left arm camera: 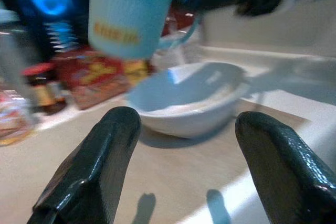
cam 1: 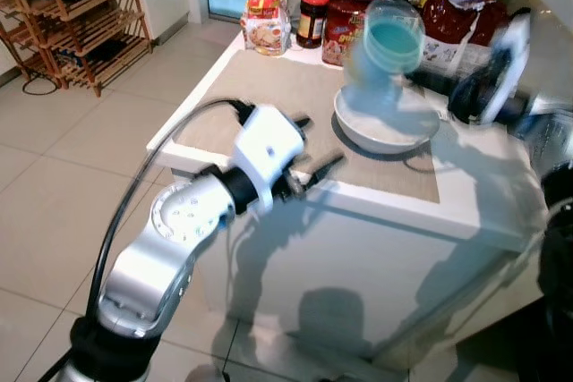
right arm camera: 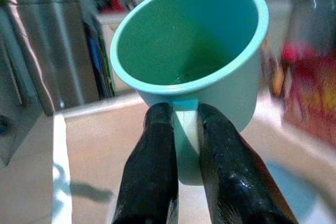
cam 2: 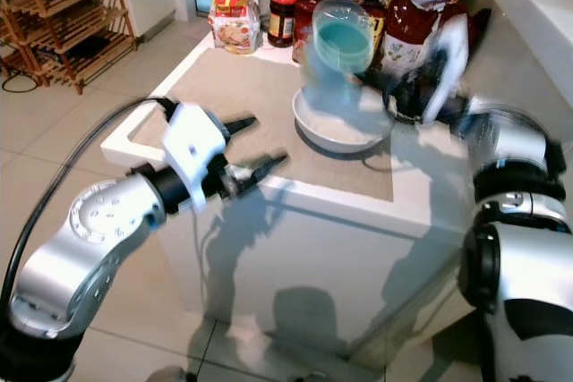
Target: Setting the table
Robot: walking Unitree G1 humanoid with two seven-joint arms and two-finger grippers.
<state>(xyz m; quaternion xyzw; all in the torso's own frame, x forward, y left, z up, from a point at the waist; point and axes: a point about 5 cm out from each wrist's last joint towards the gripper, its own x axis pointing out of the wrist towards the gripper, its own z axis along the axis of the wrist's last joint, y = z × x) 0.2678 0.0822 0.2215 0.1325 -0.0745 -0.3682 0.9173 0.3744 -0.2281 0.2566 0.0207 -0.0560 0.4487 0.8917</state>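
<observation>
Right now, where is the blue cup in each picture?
Left eye: cup top middle, blurred, above the bowl.
Right eye: cup top middle, above the bowl.
Left wrist: cup at the top, over the bowl.
Right wrist: cup, handle pinched by the right gripper.
Landmark: the bowl.

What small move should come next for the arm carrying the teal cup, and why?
Probably carry the teal cup sideways, clear of the white bowl, then lower it onto the beige mat. The right end effector grips its handle, the cup hangs in the air above the bowl, and bare mat lies beside it.
</observation>
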